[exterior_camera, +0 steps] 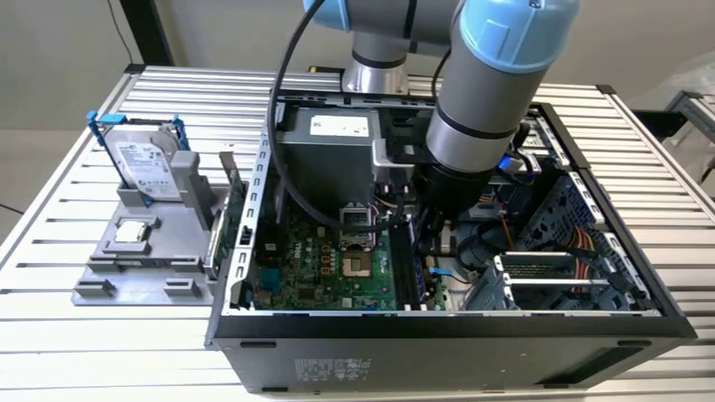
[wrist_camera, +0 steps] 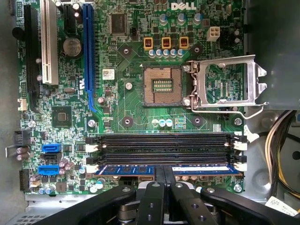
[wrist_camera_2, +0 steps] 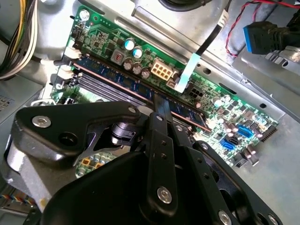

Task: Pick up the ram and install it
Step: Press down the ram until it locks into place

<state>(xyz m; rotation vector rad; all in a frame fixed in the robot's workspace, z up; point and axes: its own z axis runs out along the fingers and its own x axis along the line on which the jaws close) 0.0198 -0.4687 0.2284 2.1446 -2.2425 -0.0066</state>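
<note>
Exterior view: the arm reaches down into the open computer case [exterior_camera: 447, 322], placing the gripper [exterior_camera: 430, 243] over the memory slots.

Second wrist view: the jaws are closed on the ram [wrist_camera_2: 140, 91], pinching its upper edge at mid-length so it stays level.

First wrist view: the ram sits directly below the jaws in the slot nearest them; the empty slots [wrist_camera: 164, 145] lie just beyond.

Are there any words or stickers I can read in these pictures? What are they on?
motherboard: a white maker's mark at its edge, a brand name, so not quoted.
small white sticker on the board: too small to read.
ram: print on its blue label too small.
hard drive: label blurred.
power supply: white label blurred.
computer case: front sticker too small.
</note>
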